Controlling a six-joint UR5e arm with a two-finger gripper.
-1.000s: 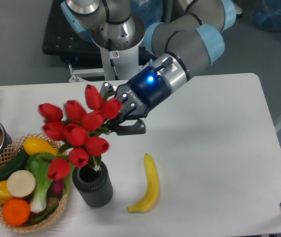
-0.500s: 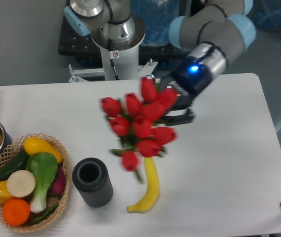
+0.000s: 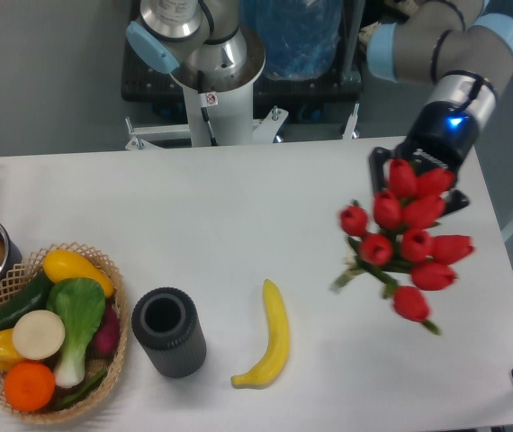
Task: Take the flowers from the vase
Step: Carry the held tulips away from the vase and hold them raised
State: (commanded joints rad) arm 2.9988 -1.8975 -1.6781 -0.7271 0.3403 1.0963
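Claw (image 3: pixel 416 184) pinching the flowers (image 3: pixel 404 236) near surface (image 3: pixel 238 207) right edge, well apart from vase (image 3: pixel 168 331); keep grip firm, stems dangling.

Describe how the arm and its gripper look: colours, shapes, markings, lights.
The arm is built of thick silver-grey tubes with light blue caps at the joints. Its column base is silver and bears a small red-and-white sticker. The gripper is black, on a dark wrist section with a glowing blue light. No loose cables show.
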